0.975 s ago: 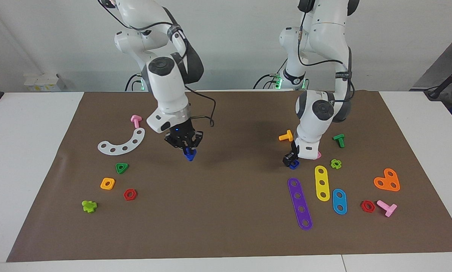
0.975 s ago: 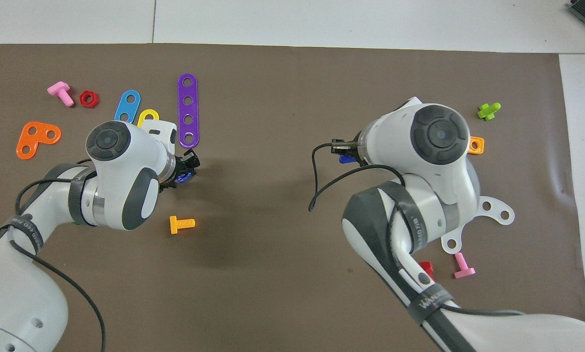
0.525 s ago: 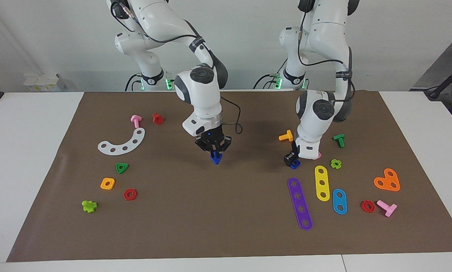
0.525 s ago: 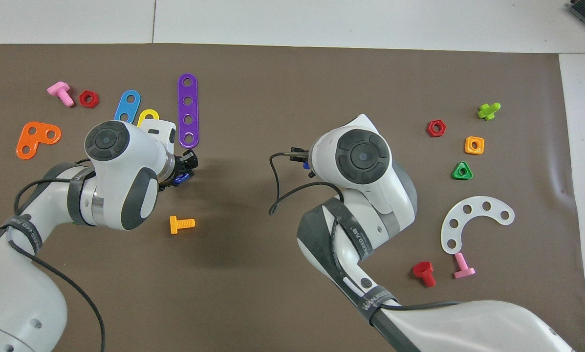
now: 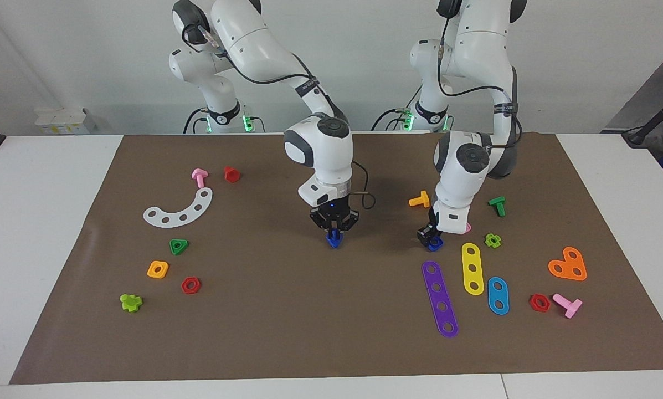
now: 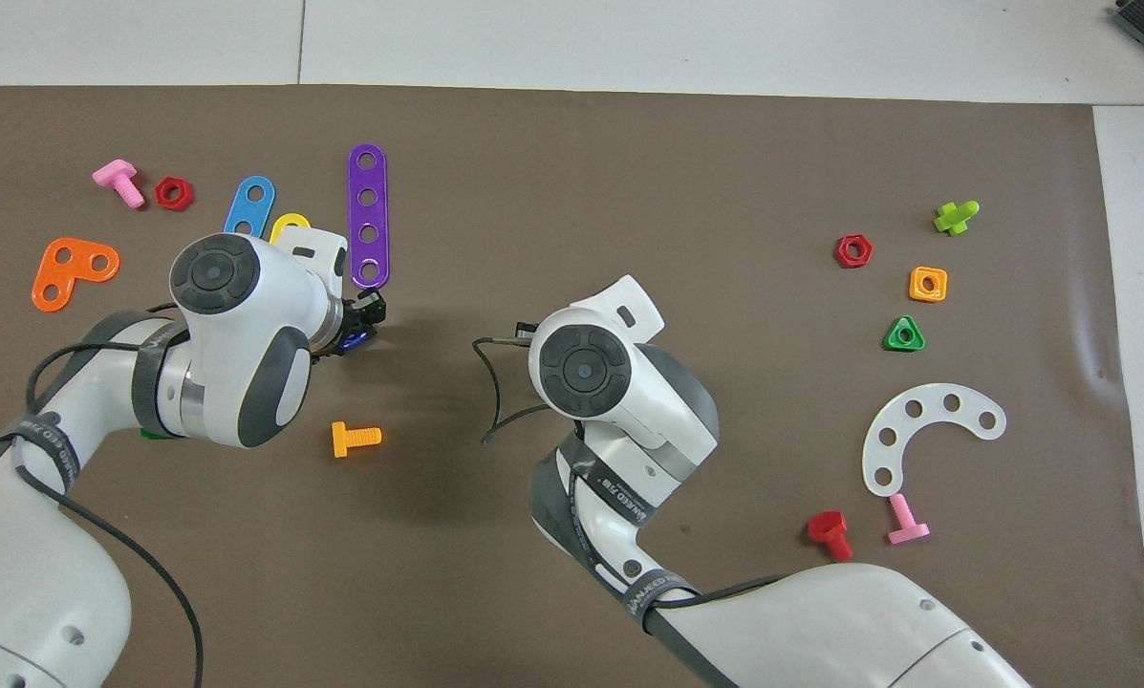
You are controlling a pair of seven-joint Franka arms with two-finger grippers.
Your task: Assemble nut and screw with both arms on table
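While the left hand grips the nut, the right hand, clutching the screw, has swung toward it.

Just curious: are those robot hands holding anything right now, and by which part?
Right gripper holds the screw by its upper end. Left gripper is shut on the nut, apparently its rim.

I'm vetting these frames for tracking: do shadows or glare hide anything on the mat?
Facing view: soft shadows on the mat under both arms, no glare; the screw in the right end effector and the nut in the left end effector show plainly. Overhead view: diffuse mid-mat shadow; the right arm hides its end effector.
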